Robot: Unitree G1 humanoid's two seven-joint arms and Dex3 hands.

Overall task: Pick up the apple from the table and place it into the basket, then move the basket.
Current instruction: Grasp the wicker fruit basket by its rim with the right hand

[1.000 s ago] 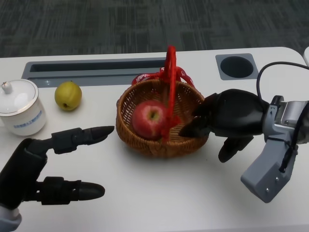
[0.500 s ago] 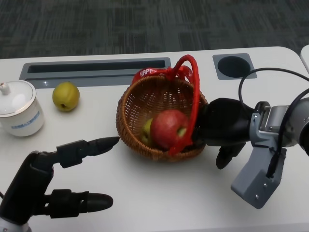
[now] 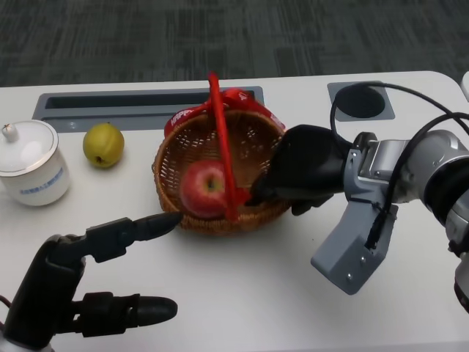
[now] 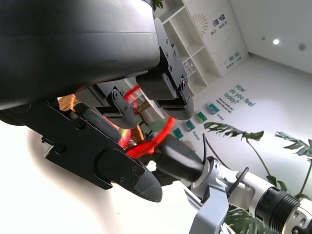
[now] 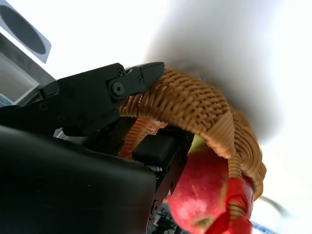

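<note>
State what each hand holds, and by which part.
The right hand grips the basket by its rim, nearest that arm. The left hand holds nothing.

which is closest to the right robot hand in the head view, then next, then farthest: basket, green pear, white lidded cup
1. Basket: the right robot hand grips its near-right rim.
2. Green pear: on the table left of the basket.
3. White lidded cup: at the table's far left edge, beyond the pear.

The right hand (image 3: 304, 170) grips the rim of the basket (image 3: 173, 174), its forearm coming in from the right; the left hand (image 3: 80, 275) holds nothing. Its fingers (image 3: 135, 226) are apart and stretched forward.
</note>
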